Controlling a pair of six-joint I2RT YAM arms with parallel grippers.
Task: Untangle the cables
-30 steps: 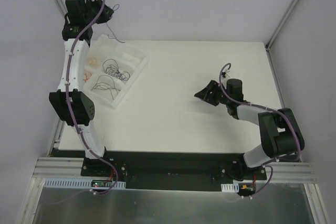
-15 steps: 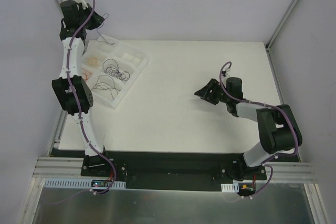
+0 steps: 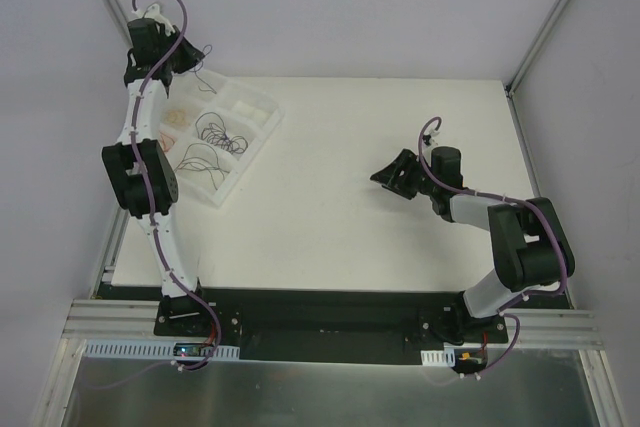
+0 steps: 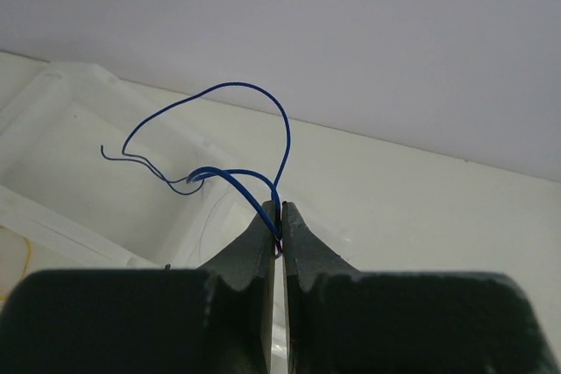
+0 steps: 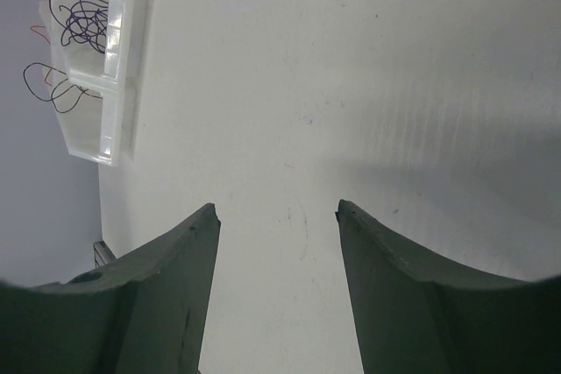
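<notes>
the left gripper (image 4: pixel 279 216), raised near the far left corner of the white table (image 3: pixel 350 227), has its jaws pressed together on a thin dark blue cable (image 4: pixel 235 84) that curls up in a loop. the other cables (image 3: pixel 220 132) (a black tangle, some orange) lie in the white divided tray (image 3: pixel 262 142). the right gripper (image 5: pixel 276 208) hangs spread, holding nothing, above the table.

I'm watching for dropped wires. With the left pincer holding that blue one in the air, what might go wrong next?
The left pincer holds the blue wire only at its very tips, so it may slip free. Its loose ends hang over the tray and might snag the dark tangle there.
</notes>
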